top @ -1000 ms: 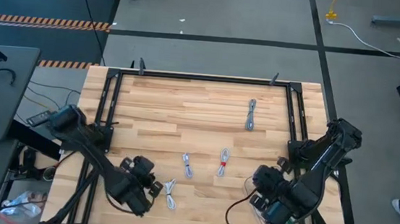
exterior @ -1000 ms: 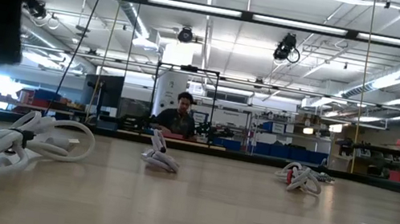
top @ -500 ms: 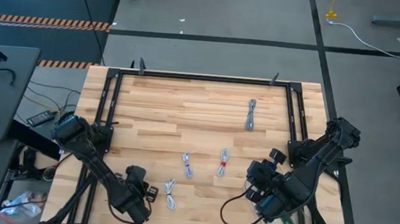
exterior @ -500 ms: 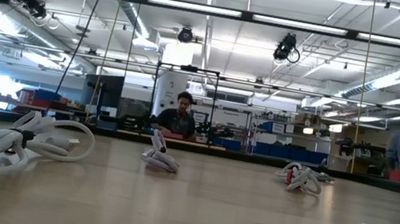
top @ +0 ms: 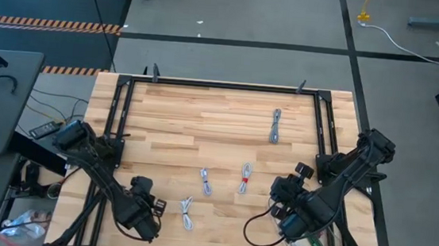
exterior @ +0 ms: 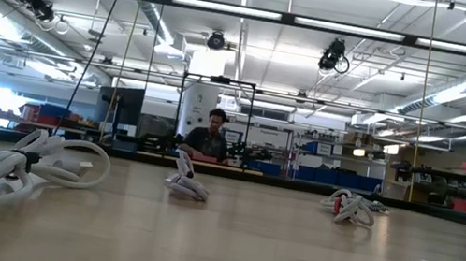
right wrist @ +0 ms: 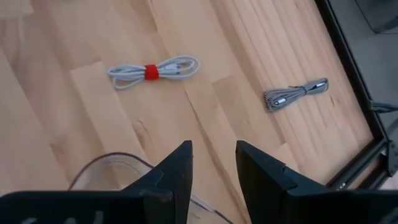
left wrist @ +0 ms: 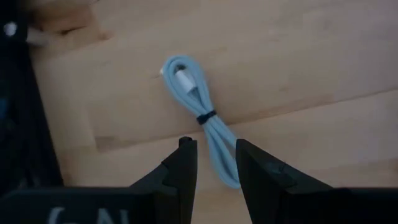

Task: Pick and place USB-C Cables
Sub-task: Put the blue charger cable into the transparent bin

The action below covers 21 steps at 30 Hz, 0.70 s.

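Observation:
Four cable bundles lie flat on the wooden table. A white one with a black tie (top: 187, 213) (left wrist: 200, 116) lies near the front edge. A grey one (top: 206, 182) and a grey one with a red tie (top: 244, 178) (right wrist: 152, 70) lie mid-table. A dark grey one (top: 275, 125) (right wrist: 295, 94) lies farther back. My left gripper (top: 155, 206) (left wrist: 214, 158) hangs part open to the left of the white bundle, touching nothing. My right gripper (top: 283, 194) (right wrist: 210, 163) is part open and raised beside the clear tray (right wrist: 106, 165).
The clear plastic tray (top: 314, 244) sits at the table's front right corner, with something green inside. A black cord loop (top: 254, 231) hangs from my right arm. A black frame rail (top: 223, 84) borders the table. People (exterior: 207, 136) are in the room behind.
My left gripper has come down closer to the table near the white bundle and drawn back a little toward the table's left edge. My right gripper has moved from over the clear tray toward the far-left, nearer the red-tied bundle. The bundles have stayed put.

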Tool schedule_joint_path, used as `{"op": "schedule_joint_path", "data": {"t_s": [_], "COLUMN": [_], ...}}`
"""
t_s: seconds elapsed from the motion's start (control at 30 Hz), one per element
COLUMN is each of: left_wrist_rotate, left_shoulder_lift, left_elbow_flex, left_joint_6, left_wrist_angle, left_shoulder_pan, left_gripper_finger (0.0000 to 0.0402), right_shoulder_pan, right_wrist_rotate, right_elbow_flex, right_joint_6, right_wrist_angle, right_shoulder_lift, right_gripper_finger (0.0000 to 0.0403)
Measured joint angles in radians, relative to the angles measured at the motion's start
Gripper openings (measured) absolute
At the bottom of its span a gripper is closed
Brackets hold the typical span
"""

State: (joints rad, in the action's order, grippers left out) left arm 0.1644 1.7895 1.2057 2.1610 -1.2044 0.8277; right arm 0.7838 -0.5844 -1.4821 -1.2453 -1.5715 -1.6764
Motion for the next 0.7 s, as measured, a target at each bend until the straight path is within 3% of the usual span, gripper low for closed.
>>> {"op": "schedule_joint_path", "data": {"t_s": [0.33,0.7], "left_wrist_rotate": [-0.003,-0.005], "left_shoulder_lift": [0.005,0.099], "left_elbow_flex": [0.0,-0.002], "left_joint_6": [0.168,0.168], "left_wrist_angle": [0.02,0.074], "left_shoulder_pan": [0.005,-0.001], "left_gripper_finger": [0.0117,0.0117], "right_shoulder_pan": [0.0,0.0], "right_wrist_rotate": [0.002,0.019], "right_elbow_flex": [0.026,0.026], "right_joint_6": [0.046,0.068], "right_wrist_angle": [0.001,0.0], "right_shoulder_lift": [0.0,0.0], "right_gripper_finger": [0.0129,0.0129]}}
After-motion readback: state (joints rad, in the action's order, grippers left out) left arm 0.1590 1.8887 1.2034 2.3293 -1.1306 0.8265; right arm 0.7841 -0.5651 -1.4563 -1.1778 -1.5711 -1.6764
